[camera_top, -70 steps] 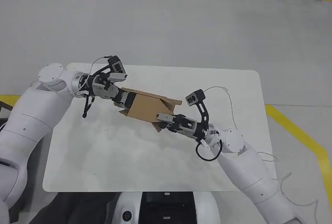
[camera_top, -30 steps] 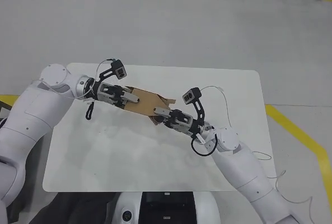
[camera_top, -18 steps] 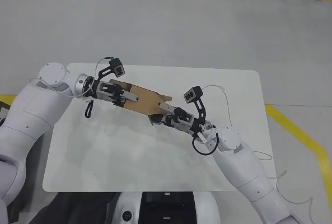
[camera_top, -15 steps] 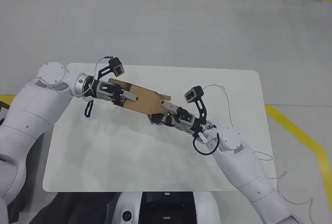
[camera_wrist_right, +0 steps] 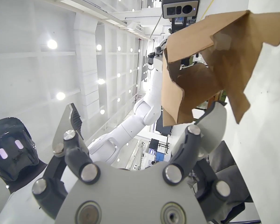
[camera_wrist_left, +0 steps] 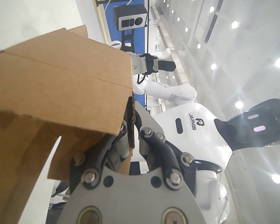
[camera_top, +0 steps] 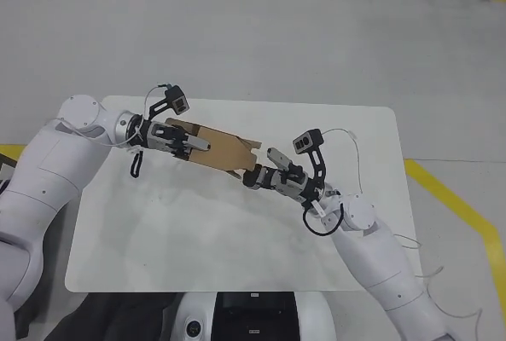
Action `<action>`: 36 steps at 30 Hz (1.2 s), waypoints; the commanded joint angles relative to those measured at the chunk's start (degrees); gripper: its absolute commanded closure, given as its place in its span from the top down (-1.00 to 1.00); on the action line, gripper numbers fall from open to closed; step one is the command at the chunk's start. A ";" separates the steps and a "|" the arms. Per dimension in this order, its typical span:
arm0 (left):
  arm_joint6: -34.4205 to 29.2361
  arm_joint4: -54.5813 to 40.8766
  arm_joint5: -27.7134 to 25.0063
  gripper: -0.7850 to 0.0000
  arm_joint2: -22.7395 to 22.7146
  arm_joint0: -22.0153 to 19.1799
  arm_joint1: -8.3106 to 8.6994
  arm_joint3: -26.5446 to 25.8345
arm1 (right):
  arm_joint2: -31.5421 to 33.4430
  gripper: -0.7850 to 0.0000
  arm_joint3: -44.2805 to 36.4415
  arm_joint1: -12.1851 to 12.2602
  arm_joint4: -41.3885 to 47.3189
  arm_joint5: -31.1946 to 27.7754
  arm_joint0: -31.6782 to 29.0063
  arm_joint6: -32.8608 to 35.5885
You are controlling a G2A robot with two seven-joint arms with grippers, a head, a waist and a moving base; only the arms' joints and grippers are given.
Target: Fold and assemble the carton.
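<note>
A brown, partly opened carton [camera_top: 223, 151] is held above the white table [camera_top: 184, 247], tilted, with loose flaps at both ends. My left gripper [camera_top: 193, 144] is shut on the carton's edge at its left end; the left wrist view shows the fingers [camera_wrist_left: 121, 138] pinching the cardboard wall of the carton [camera_wrist_left: 60, 82]. My right gripper [camera_top: 262, 168] stands open just off the carton's right end. In the right wrist view, the carton [camera_wrist_right: 200, 71] opens toward the right gripper [camera_wrist_right: 142, 122], and a lower flap corner hangs close to one fingertip [camera_wrist_right: 214, 120].
A thin white cable [camera_top: 342, 141] loops over the table's right part. A yellow floor line [camera_top: 457, 200] runs beyond the table's right edge. Bare table surface lies in front of both arms.
My right gripper has let go of the carton's right end, opened, and drawn back to the right. The left gripper keeps the carton in about the same place.
</note>
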 commanded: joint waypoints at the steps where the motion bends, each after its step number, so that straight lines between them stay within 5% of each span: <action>1: 0.00 0.08 0.16 -1.00 0.00 -0.04 -0.08 0.19 | 0.57 1.00 -0.94 0.09 0.00 -0.60 -0.47 0.09; 25: 0.00 3.95 -0.04 -1.00 2.02 -0.36 0.00 -1.51 | 0.47 1.00 -2.93 -0.86 3.90 -4.83 -0.20 0.40; 36: 0.00 5.94 -0.05 -1.00 1.50 0.16 -0.47 -2.69 | -4.48 1.00 -0.88 -2.48 3.41 -4.05 3.11 -1.46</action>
